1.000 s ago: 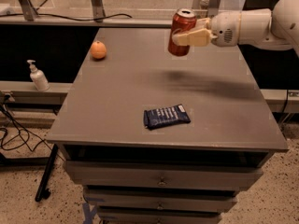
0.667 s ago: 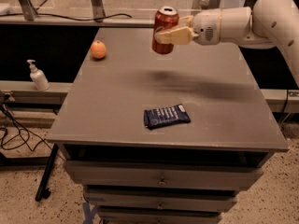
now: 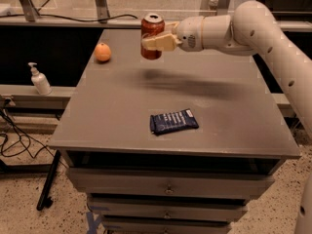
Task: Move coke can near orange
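The red coke can with a silver top hangs upright in the air above the far middle of the grey table. My gripper is shut on the can, its cream fingers wrapped round the can's middle from the right. The white arm reaches in from the upper right. The orange rests on the table at the far left corner, to the left of the can and below it.
A dark blue snack packet lies flat near the table's front middle. A white pump bottle stands on a ledge left of the table. Drawers sit under the tabletop, and cables lie on the floor at the left.
My gripper has carried the can leftward across the back of the table, closer to the orange. The orange and the packet have not moved.
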